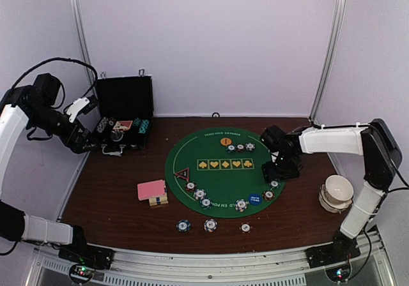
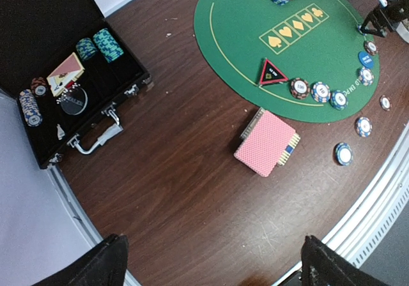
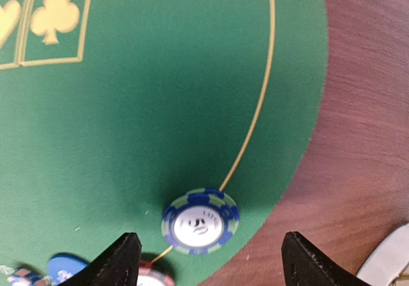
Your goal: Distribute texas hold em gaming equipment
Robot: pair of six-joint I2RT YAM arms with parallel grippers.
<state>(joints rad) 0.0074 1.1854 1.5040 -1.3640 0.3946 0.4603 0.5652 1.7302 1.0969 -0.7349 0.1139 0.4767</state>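
A blue-and-green striped poker chip (image 3: 200, 221) lies flat on the green mat (image 3: 160, 107), on its gold line near the edge. My right gripper (image 3: 211, 263) hovers over it, open, with both fingers well clear of the chip. From above, that gripper (image 1: 281, 170) is at the mat's right side beside this chip (image 1: 274, 184). A red chip (image 3: 150, 278) and the blue button (image 3: 67, 267) sit just to the left. The pink-backed cards (image 2: 265, 143) rest on the wood. The left gripper (image 2: 217, 267) is open, high and empty, near the black case (image 1: 124, 110).
More chips line the mat's near edge (image 1: 200, 195), and three lie on the wood (image 1: 210, 225). The triangle marker (image 1: 182, 174) and orange button (image 1: 225, 142) sit on the mat. The open case (image 2: 64, 62) holds chip stacks. White cups (image 1: 337, 191) stand at the right.
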